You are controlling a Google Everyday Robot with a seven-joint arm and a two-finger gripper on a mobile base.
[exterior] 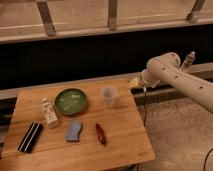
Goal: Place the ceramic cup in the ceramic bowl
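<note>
Camera view, read left to right.

Layout: the small white labelled bottle (pixel 48 112) stands just left of the shallow round green ceramic bowl (pixel 70 101). Only gloss shows inside the bowl. The small pale handleless ceramic cup (pixel 108 95) is upright just right of the bowl, apart from it, toward the back of the light wooden table (pixel 125 145). Nothing touches the cup.

Risks (judgement):
- A finger clipping the cup's rim on approach would tip it or shove it into the bowl.
- A shallow pinch on the smooth wall could slip.
- Overshooting leftward could knock the bottle.
- Releasing from too high could topple the cup or chip the bowl.

Arm: the white perforated arm (pixel 180 82) reaches in from the right, bent. The gripper (pixel 134 82) hangs by the table's back right corner, right of the cup and clear of it. Its fingers are spread and hold nothing.
</note>
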